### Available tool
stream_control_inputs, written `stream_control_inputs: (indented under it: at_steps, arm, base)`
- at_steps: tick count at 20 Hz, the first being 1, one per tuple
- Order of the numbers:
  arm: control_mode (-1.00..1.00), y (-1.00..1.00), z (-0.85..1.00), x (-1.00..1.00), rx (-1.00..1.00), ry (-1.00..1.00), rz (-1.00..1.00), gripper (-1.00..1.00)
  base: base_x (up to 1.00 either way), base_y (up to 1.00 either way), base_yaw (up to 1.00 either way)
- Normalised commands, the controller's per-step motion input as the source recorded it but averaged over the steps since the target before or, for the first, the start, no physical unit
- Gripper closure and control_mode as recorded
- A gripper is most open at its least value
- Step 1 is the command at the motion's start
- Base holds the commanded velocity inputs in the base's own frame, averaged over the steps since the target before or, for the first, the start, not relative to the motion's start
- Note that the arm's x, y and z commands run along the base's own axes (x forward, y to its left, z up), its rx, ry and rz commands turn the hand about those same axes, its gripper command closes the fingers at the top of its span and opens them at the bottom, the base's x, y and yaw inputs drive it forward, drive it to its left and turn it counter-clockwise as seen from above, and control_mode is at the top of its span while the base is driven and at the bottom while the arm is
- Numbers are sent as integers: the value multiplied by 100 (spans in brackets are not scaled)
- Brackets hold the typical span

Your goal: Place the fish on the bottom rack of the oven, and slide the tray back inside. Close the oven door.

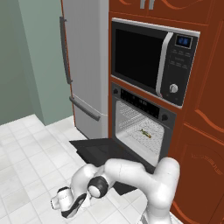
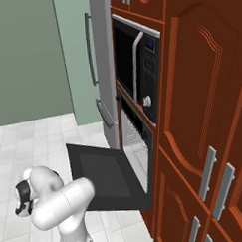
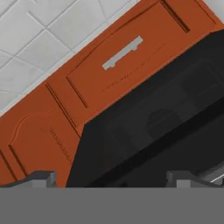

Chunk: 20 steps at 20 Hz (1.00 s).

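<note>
jaws: spread wide, nothing between them. In the hand view the two tips [image 3: 112, 178] rise at 6 o'clock, well apart, w/ the black underside of the oven door [image 3: 166, 118] ahead of them.
gripper [image 1: 70, 205]: low near the floor, under and in front of the door's outer edge; at approx 7 o'clock in the left base view.
oven door [image 1: 98, 151]: dropped open, lying flat out from the oven [image 1: 142, 127]; jaws below it, not touching as far as I can tell.
fish [image 1: 145, 132]: on the wire grid inside the cavity, at approx 1 o'clock from the gripper, well apart, door panel between them.
bottom rack [image 1: 135, 139]: looks pushed inside, not sticking out over the door; which grid level the fish sits on – can't tell for sure.
done (judged): fish placed, rack slid in.
left (judged): lift door from beneath and swing it shut.
nearby: microwave [image 1: 153, 59] above oven, fridge [image 1: 83, 65] at its left, drawer front [image 3: 127, 57] below.
</note>
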Motion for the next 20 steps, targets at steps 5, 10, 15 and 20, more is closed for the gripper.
stream_control_inputs:
  at_steps: [5, 10, 15, 20]
  arm:
    - [-100, -46, -31, 1, -6, 10, 0, -100]
    - [-100, -53, -34, 9, -7, 9, 0, -100]
    - [-100, -42, -29, 47, -7, 8, 0, -100]
    - [-100, -42, -11, 56, -7, 8, 0, -100]
  base:
    - [0, 0, 0]
    - [0, 0, 0]
    - [0, 0, 0]
    - [0, 0, 0]
